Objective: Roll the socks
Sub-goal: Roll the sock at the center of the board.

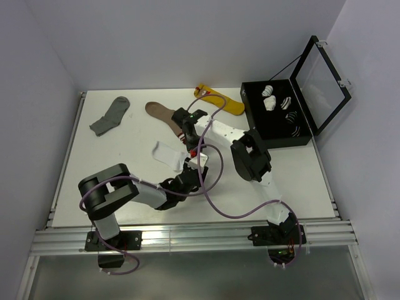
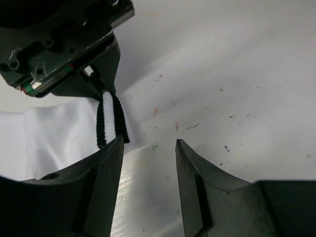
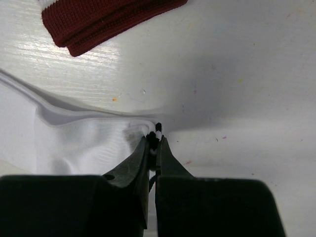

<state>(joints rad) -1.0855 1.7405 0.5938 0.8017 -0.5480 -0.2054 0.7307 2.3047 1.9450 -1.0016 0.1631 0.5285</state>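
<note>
I found right gripper (image 3: pixel 154 139) clamped on socks (image 3: pixel 84 140); left gripper (image 2: pixel 149 144) stood open beside them; brown sock (image 1: pixel 160 112) lay just beyond.

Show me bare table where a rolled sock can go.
Free: the left side between the grey sock and left arm; the right front between the right arm and box. Crowded: the middle, around the white sock.
</note>
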